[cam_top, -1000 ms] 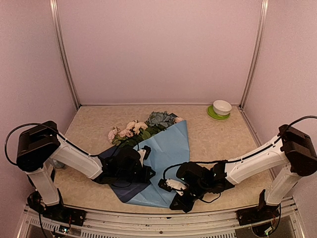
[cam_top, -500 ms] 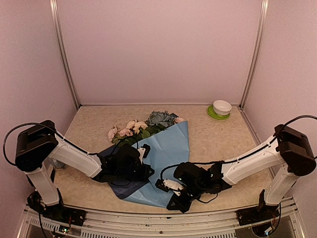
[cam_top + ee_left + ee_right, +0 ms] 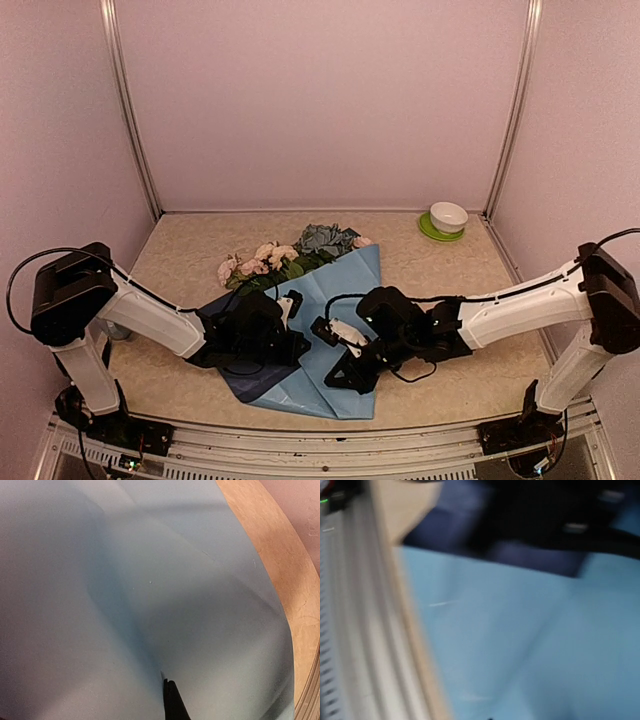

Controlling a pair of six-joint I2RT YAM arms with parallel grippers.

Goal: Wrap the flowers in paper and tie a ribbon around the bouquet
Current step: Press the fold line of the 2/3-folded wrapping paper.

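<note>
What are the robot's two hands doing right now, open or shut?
Left gripper: shut, pinching the paper.
Right gripper: shut, or very nearly so.

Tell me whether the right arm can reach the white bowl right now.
Likely yes. The bowl sits on a green plate in the far right corner, with only bare table between it and the right arm. The right claw would just have to swing off the paper.
</note>
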